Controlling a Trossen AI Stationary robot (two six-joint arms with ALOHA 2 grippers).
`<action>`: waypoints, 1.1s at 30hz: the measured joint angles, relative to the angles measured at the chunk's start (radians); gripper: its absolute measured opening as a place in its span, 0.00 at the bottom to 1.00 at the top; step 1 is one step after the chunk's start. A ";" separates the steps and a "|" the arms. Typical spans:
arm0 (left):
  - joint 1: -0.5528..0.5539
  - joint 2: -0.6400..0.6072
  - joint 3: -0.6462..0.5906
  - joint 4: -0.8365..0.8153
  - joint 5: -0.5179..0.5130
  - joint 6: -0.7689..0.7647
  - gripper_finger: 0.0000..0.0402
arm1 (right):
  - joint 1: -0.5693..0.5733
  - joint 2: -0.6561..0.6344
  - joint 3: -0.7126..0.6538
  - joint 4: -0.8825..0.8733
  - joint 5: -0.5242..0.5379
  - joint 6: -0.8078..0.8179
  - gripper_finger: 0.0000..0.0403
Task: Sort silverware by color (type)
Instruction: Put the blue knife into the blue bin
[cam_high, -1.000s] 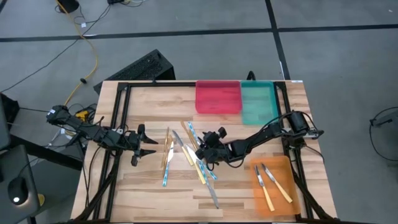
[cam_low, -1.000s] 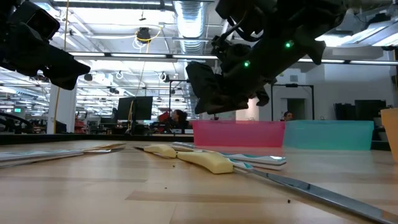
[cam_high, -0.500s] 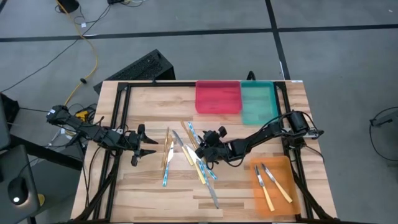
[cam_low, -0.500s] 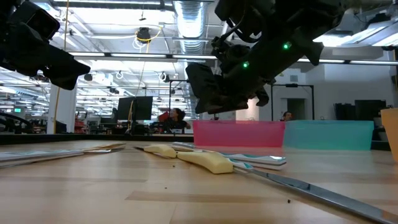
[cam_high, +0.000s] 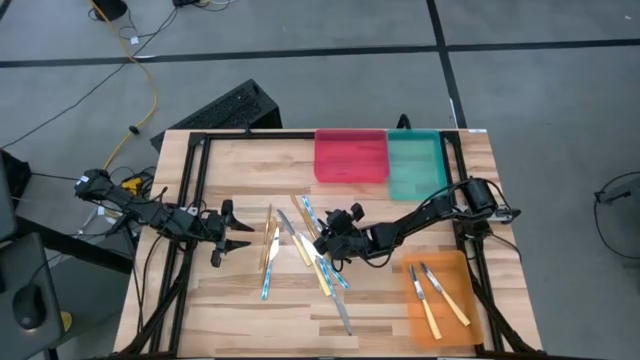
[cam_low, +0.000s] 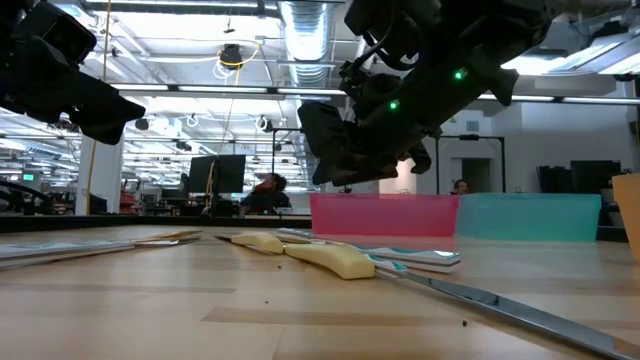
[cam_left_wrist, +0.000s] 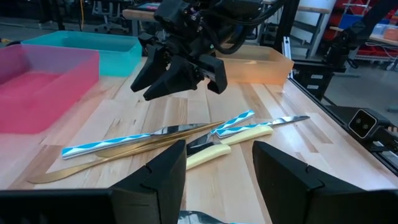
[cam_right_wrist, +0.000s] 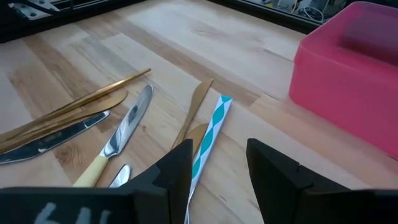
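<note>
- The right gripper (cam_high: 325, 245) is hovering above the scattered silverware near the middle of the light wooden table (cam_high: 230, 300), its two dark fingers (cam_right_wrist: 180, 168) standing apart with nothing between them.
- Just ahead of those fingers, a slim piece with a blue-and-white striped handle (cam_right_wrist: 208, 140) is lying flat on the table, beside thin gold-coloured utensils (cam_right_wrist: 193, 112) and a yellow-handled metal knife (cam_right_wrist: 118, 146).
- The left gripper (cam_high: 232, 232) is waiting over the table's left part, well apart from the pile, its fingers (cam_left_wrist: 158, 177) spread open and empty.
- Seen from the left wrist, a striped-handled piece (cam_left_wrist: 124, 142), long gold pieces (cam_left_wrist: 118, 158) and a pale yellow-handled knife (cam_left_wrist: 239, 134) are crossing one another under the right gripper (cam_left_wrist: 165, 84).
- More silverware is lying loose between the two grippers, including a gold and a striped piece side by side (cam_high: 268, 255).
- Two yellow-handled knives (cam_high: 435, 295) are resting in the orange rectangular tray (cam_high: 462, 325) at the near right corner.
- A red rectangular tray (cam_high: 350, 155) and a teal rectangular tray (cam_high: 415, 165) are sitting side by side, touching, at the far edge.
</note>
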 joint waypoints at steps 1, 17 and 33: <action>0.000 0.000 0.000 0.000 0.000 0.000 0.42 | 0.000 0.000 0.000 0.000 0.000 0.000 0.44; 0.000 0.000 0.000 0.000 0.000 0.000 0.42 | 0.000 0.000 0.000 0.020 -0.001 -0.039 0.44; 0.000 0.000 0.000 0.000 0.000 0.000 0.42 | -0.028 0.001 -0.001 0.028 0.008 -0.095 0.44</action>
